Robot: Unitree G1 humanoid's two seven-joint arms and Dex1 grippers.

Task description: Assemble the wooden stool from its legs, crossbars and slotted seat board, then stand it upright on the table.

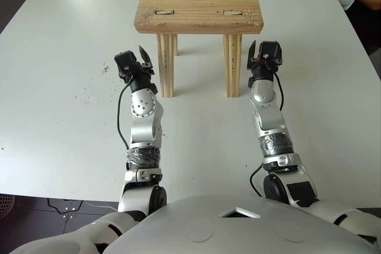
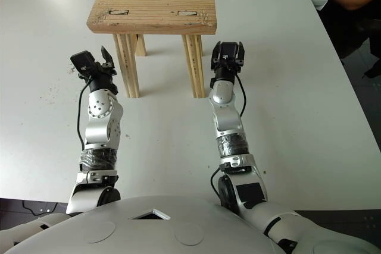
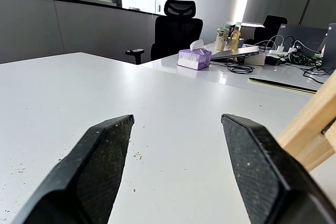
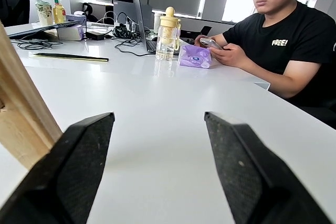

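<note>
One wooden stool (image 1: 199,7) stands upright on the white table (image 1: 59,135), between your two grippers and slightly ahead of them, with its slotted seat board on top. Your left gripper (image 3: 177,121) sits just outside the stool's front left leg (image 1: 166,66), fingers spread apart and holding nothing. Your right gripper (image 1: 265,50) sits just outside the front right leg (image 1: 233,66), near it but not touching, with its fingers likewise apart and empty. Fine specks (image 1: 89,90) dot the table on your left gripper's outer side.

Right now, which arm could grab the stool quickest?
Probably left. The left gripper, open, sits almost against the stool's front leg. The right gripper, open too, stands slightly farther from the stool.
</note>
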